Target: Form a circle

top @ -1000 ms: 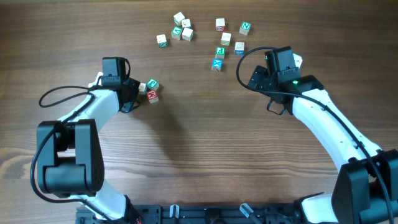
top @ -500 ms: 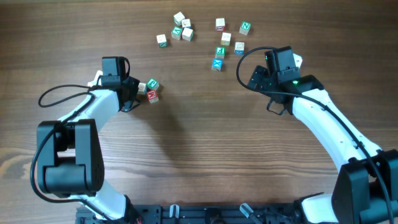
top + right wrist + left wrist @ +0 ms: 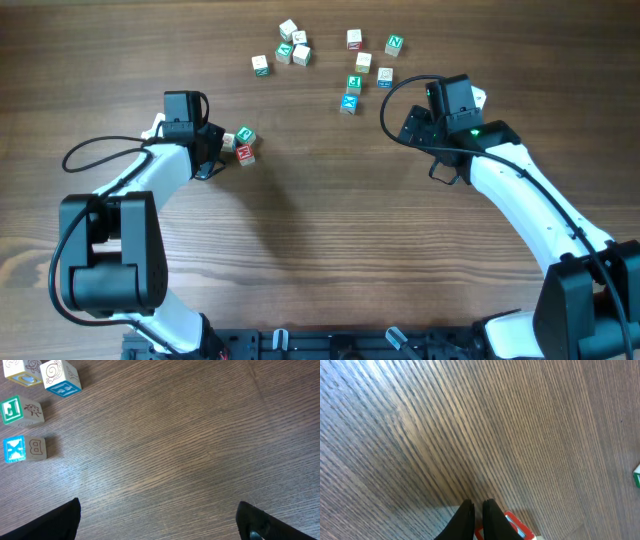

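No circle is formed; its pieces, pale wooden letter cubes, lie scattered. One loose cluster [image 3: 288, 48] sits at the far middle, another [image 3: 362, 68] to its right. A green cube [image 3: 245, 135] and a red cube [image 3: 244, 153] lie apart at the left. My left gripper [image 3: 218, 150] is shut and empty, its tips [image 3: 477, 502] against the red cube [image 3: 514, 527]. My right gripper [image 3: 405, 122] stands open [image 3: 157, 505] over bare wood, right of a blue X cube [image 3: 15, 450] and a green cube [image 3: 20, 410].
The wooden table [image 3: 320, 240] stretches bare toward the near edge. Both white arms reach in from the front corners, with black cables looping beside each wrist. A green cube's edge [image 3: 637, 475] shows at the right border of the left wrist view.
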### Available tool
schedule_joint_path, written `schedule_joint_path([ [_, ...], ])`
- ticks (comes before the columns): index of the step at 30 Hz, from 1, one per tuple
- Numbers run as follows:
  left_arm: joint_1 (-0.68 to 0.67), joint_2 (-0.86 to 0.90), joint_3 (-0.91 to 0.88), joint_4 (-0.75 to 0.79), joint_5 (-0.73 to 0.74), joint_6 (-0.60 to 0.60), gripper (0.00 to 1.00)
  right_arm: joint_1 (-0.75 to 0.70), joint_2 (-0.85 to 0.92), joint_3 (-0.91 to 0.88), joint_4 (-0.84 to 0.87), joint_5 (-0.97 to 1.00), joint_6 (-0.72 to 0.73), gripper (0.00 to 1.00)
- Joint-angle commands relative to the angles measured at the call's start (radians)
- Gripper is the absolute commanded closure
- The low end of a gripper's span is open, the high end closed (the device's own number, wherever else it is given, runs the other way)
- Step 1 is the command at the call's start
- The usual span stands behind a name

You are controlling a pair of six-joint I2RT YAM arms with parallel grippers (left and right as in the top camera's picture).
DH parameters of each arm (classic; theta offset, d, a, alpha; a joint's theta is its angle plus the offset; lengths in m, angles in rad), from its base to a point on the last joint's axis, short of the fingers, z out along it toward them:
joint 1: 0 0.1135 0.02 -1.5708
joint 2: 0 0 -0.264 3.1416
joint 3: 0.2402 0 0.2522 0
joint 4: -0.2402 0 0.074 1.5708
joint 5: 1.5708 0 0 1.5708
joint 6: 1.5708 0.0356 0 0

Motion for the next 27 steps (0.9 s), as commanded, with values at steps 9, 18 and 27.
schedule_joint_path([
  [9, -0.004, 0.013, 0.005, 0.002, 0.029, -0.006, 0.89, -0.001, -0.007, -0.001, 0.003, 0.018, 0.008, 0.00],
  [18, -0.004, 0.013, 0.005, 0.002, 0.035, -0.006, 0.89, -0.001, -0.007, -0.001, 0.003, 0.018, 0.008, 0.01],
  [27, -0.003, 0.013, 0.005, -0.026, -0.010, -0.001, 0.84, -0.001, -0.007, -0.001, 0.003, 0.018, 0.008, 0.00],
])
